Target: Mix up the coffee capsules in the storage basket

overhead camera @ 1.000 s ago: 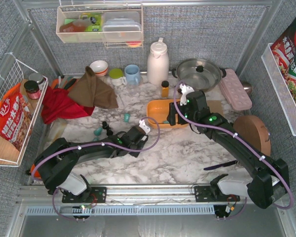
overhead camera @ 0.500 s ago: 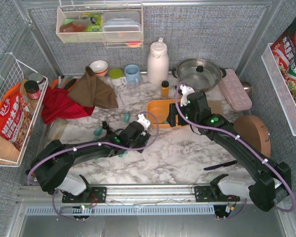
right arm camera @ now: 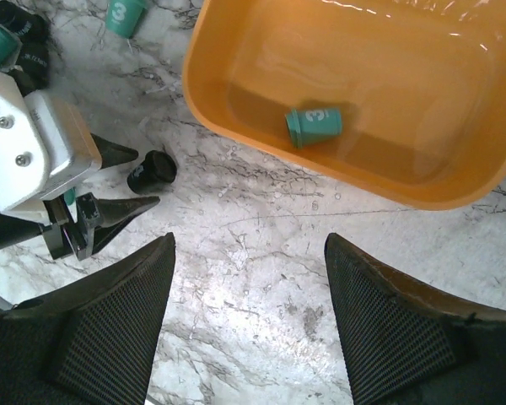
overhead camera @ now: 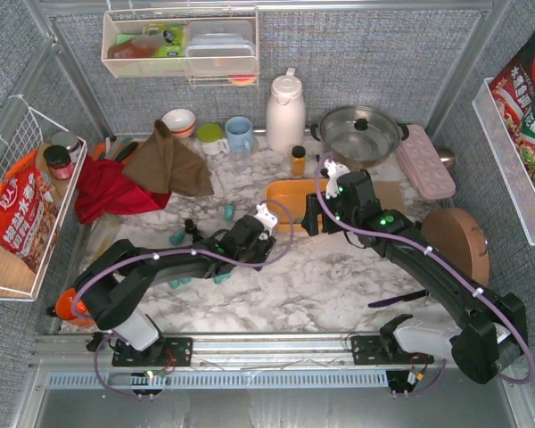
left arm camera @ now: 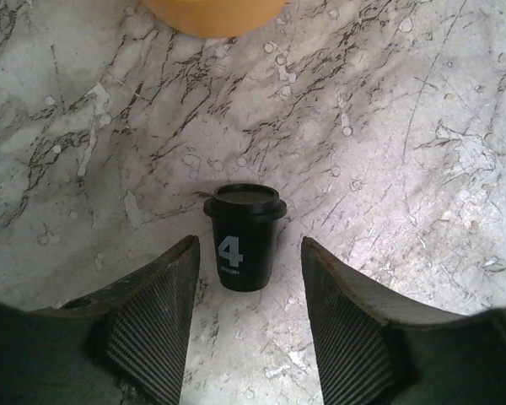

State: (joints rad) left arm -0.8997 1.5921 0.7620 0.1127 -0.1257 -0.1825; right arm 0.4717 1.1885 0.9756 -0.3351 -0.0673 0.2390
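Left arm: I have the left gripper (left arm camera: 248,270) spread astride the upright black capsule (left arm camera: 244,211), untouched, just short of the storage basket (right arm camera: 204,101) | Right arm: right gripper (right arm camera: 250,243) spread, empty, beside the basket's near rim | Inside: one teal capsule (right arm camera: 314,125) | Risk: uneven closure topples the tapered pod.

The black tapered plastic capsule (left arm camera: 243,239) is showing a white numeral 4 on its side; the teal cup-shaped capsule (right arm camera: 314,125) is standing out against the glossy orange rounded plastic basket (right arm camera: 388,51); the white marble tabletop (left arm camera: 405,126) is carrying grey-black veining.
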